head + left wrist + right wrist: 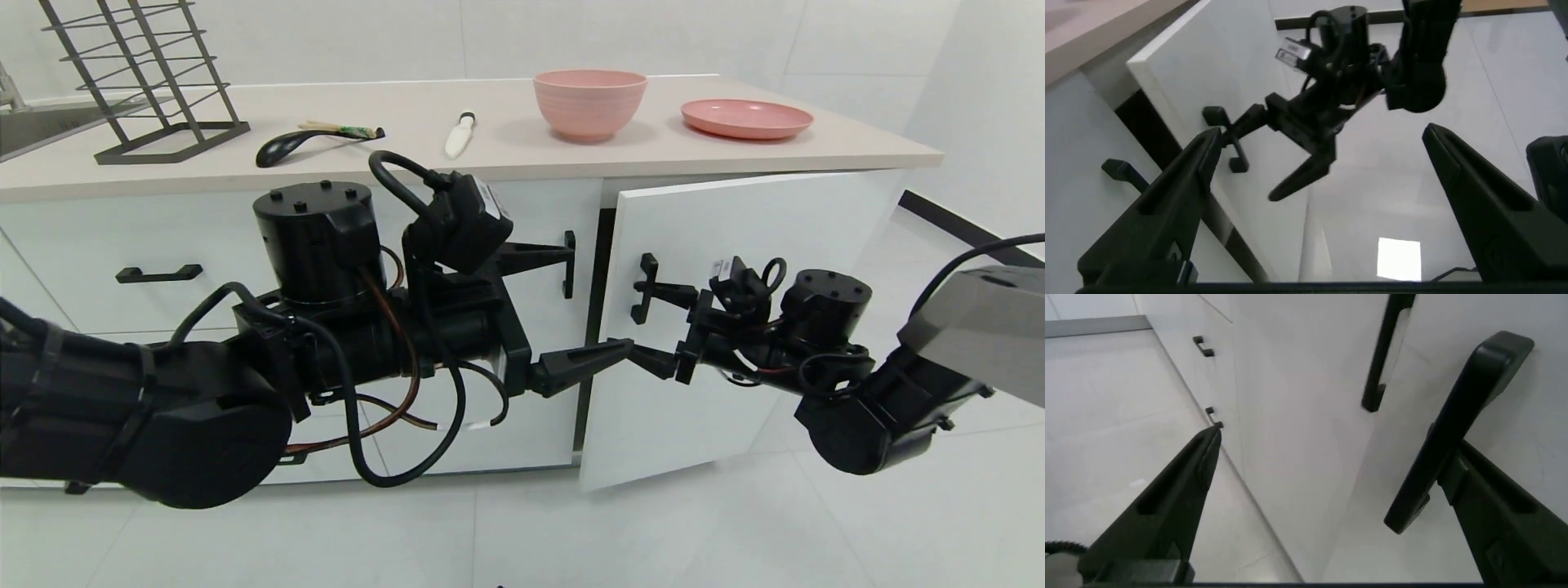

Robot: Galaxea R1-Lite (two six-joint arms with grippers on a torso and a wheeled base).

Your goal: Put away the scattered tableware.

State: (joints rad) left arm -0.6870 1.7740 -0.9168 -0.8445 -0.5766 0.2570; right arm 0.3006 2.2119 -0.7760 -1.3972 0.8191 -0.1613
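Step likely: we open cabinet door (735,245) | right hand (639,320) released near door's handle (1386,351) | next: clench handle, pull wider.

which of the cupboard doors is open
The right-hand door, by the right gripper: it stands swung out with a dark gap at its edge, while the door to its left sits flush.

Pink bowl (589,104) and plate (747,119), black spoon (282,147), white cabinet door (735,237), beige counter (204,163).
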